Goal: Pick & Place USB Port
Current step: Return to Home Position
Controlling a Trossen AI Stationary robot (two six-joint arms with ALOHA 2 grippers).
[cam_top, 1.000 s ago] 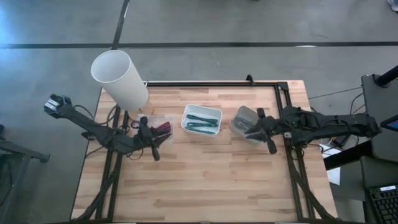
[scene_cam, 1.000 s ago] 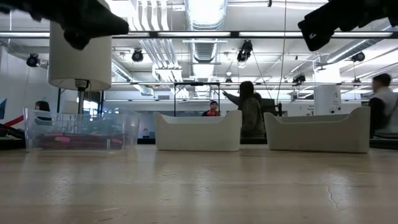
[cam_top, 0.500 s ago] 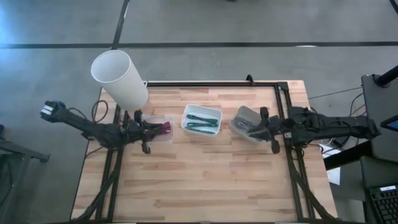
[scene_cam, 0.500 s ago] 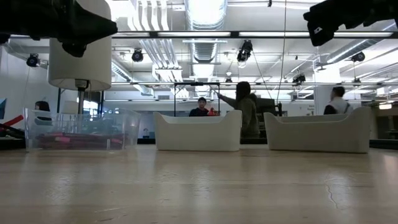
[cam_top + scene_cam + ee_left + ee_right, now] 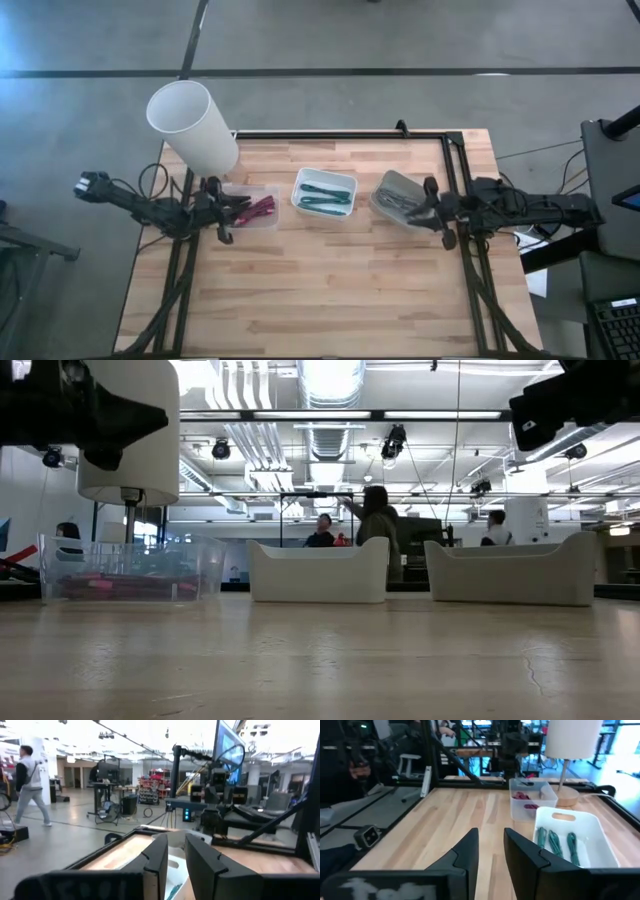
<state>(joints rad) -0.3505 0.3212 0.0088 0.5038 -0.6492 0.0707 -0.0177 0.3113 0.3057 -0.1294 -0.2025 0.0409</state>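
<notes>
High view puts the gray bin [image 5: 399, 197] on the right part of the table [image 5: 330, 290], with dark cables [image 5: 404, 204] lying inside it. That is where the task's charger cables are, and none lies loose on the wood. Beside it to the left sits the white bin [image 5: 325, 193] of green cables [image 5: 323, 199], then the clear bin [image 5: 256, 207] holding reddish ones, with the lamp [image 5: 192, 125] behind it.

My right tool [image 5: 491, 837] hangs just beside the gray bin's outer side, its fingers a little apart and holding nothing. My left tool [image 5: 176, 845] sits at the clear bin's outer edge, likewise slightly parted and empty.

With nothing left to carry, I judge the sorting done and the step in hand to be going home. The next move calls for drawing each arm back to its own side, clear of the bin rims and the lamp.

The gray and white bins' walls hide their contents in the low view, and both arms are cut off at its top. I cannot make out the pattern on the cables.
</notes>
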